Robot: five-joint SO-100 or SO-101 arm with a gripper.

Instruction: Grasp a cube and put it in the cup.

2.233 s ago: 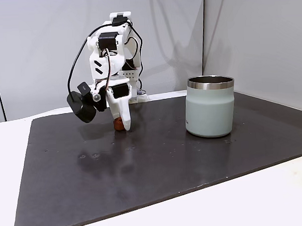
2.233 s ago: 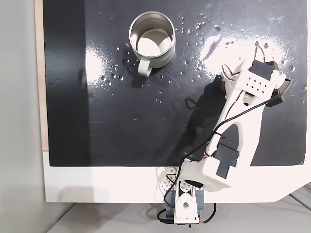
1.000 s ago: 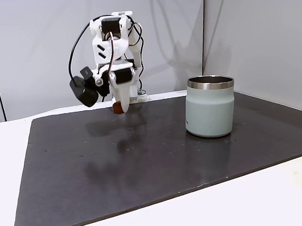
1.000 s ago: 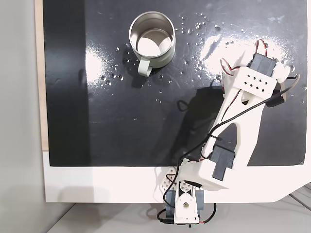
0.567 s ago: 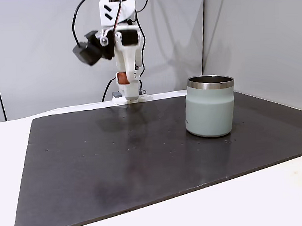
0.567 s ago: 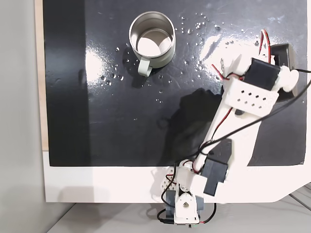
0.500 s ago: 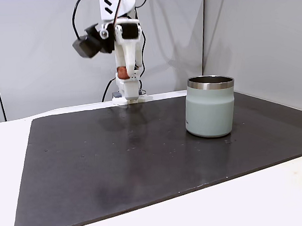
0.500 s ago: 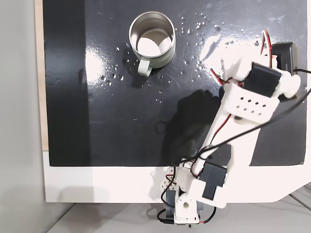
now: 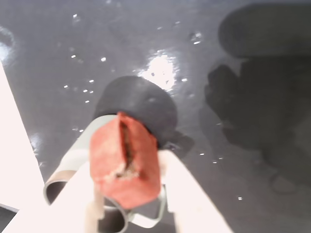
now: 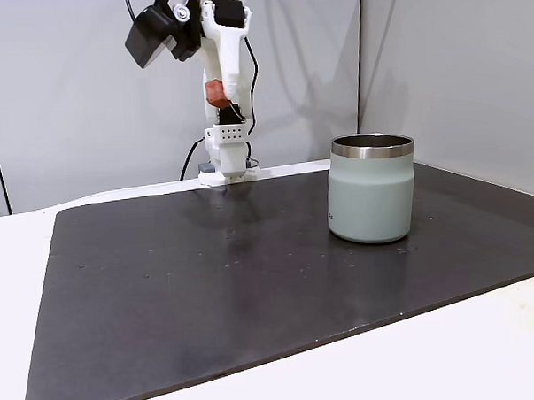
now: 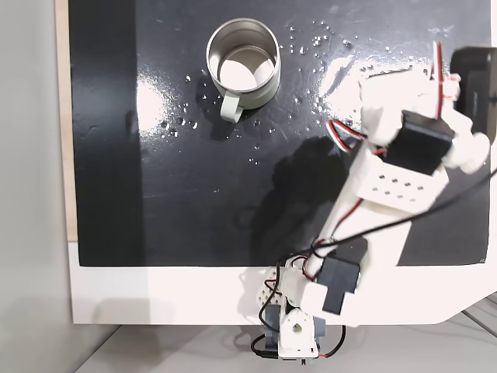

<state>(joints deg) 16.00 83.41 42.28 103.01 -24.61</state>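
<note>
The cube (image 9: 125,158), small and reddish-brown, is pinched between my white fingers (image 9: 187,191) in the wrist view. My gripper (image 10: 218,94) is shut on the cube (image 10: 215,92) and hangs high above the mat's back edge in a fixed view. The cup (image 10: 371,200), pale grey-green with a steel rim, stands on the mat well to the right of and below the gripper. From above, the cup (image 11: 268,85) looks empty and has a small handle (image 11: 228,109); my arm (image 11: 392,183) covers the gripper and cube. Part of the cup (image 9: 73,158) shows behind the cube in the wrist view.
A glossy black mat (image 10: 253,280) covers the white table (image 10: 20,237). The arm's base (image 10: 223,171) stands at the mat's back edge. Grey wall panels (image 10: 68,111) rise behind. Open mat lies between the arm and the cup.
The arm has lifted the cube off the mat, from out on the mat to high above it. The cup has not moved.
</note>
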